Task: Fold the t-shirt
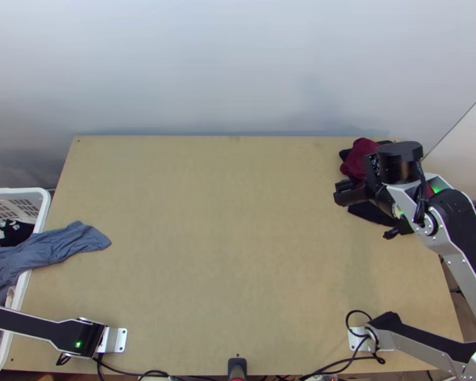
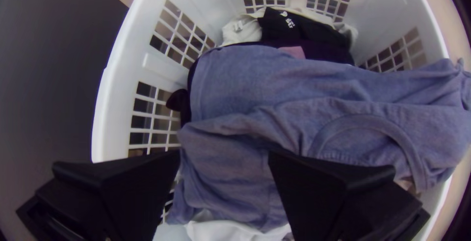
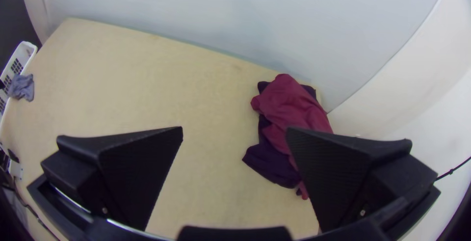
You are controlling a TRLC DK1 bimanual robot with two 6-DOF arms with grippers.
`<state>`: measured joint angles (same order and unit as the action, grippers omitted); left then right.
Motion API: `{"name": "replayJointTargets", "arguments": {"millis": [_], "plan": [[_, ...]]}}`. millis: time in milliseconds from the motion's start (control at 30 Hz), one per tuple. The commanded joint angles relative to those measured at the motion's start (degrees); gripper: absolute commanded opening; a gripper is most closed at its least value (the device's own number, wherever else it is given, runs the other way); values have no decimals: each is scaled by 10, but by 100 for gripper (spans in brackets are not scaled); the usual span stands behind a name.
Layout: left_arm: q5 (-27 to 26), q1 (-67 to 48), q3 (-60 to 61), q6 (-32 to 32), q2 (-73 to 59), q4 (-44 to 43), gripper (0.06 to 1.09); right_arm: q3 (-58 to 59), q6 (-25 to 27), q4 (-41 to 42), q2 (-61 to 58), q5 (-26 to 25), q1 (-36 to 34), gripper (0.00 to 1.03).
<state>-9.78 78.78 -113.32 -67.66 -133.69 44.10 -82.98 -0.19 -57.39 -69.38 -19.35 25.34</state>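
The light wooden desk (image 1: pixel 225 222) was flat and smooth, with a pale, sheer wall (image 1: pixel 206 63) behind it. The right arm (image 1: pixel 471 289), in silver-grey links with black joints, angled over the desk's far right corner; its jaws (image 1: pixel 365 214) were spread wide with nothing between them. At the left edge stood a white plastic basket (image 1: pixel 46 206), its sides pierced with square latticework.

The blue-grey T-shirt (image 2: pixel 235 84) lay rumpled across the basket's contents, its curved, ribbed collar showing among soft creases, and one wrinkled end hung over the rim onto the desk. Above it the left jaws (image 2: pixel 224 153), broad and black, were parted and gripped nothing; whether they touched the fabric I cannot tell.

In the far right corner a bunched maroon cloth (image 3: pixel 289 101) overlapped a dark purple cloth (image 3: pixel 272 162). A black printed garment (image 2: pixel 314 32) was crumpled inside the basket, and thin black cables (image 1: pixel 349 362) looped along the near edge.
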Motion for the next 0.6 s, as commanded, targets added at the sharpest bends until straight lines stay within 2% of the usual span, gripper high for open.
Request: {"name": "replayJointTargets", "arguments": {"millis": [0,267,333,467,500,567], "plan": [[9,-19,-57,2,-69,-19,90,-4,-1,2,-6,-9,2,98],[10,-39,-54,16,-109,-49,90,-15,7,2,-15,-20,2,98],[11,-41,-54,15,-117,-58,83,-23,10,1,-19,-24,2,98],[12,-45,-54,14,-126,-75,83,-32,12,1,-28,-29,2,98],[14,-46,-54,14,-128,-78,81,-32,11,1,-31,-30,2,98],[15,-47,-55,13,-131,-86,69,-34,11,2,-36,-31,2,98]]}}
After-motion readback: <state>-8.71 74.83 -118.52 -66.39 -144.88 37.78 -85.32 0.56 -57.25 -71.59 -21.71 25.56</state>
